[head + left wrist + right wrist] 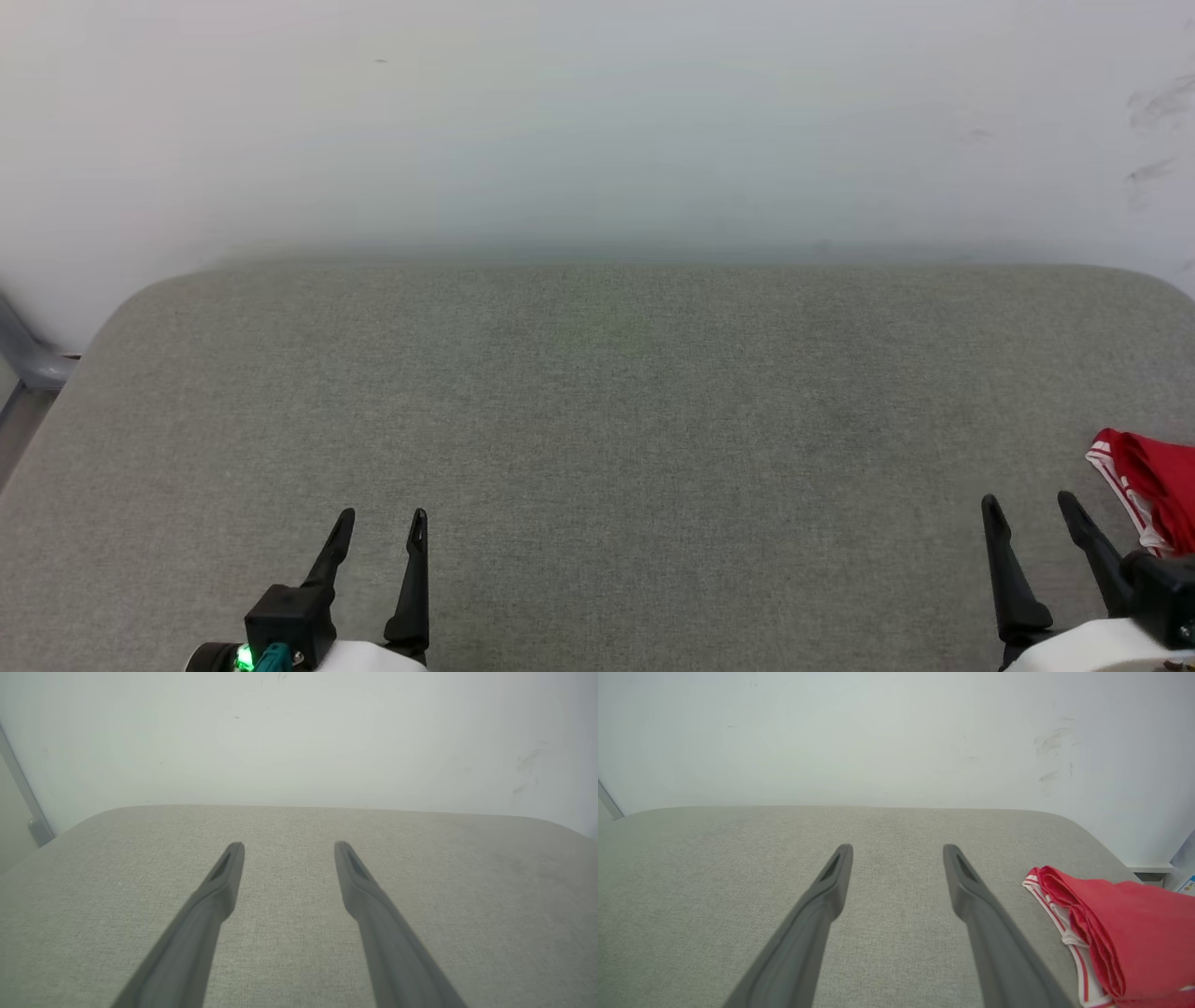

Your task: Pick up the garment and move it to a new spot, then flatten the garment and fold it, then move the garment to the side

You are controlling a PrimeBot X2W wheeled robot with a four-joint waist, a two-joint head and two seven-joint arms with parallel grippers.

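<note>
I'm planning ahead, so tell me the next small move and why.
Probably draw both grippers back, leaving the garment at the side. The red cloth lies folded near the right side of the grey pad, beside that gripper and apart from it. Its jaws stand open and empty, and the left gripper is far across the pad.

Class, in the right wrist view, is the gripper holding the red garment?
No, the right gripper stands open and empty; the garment lies apart beside it.
</note>
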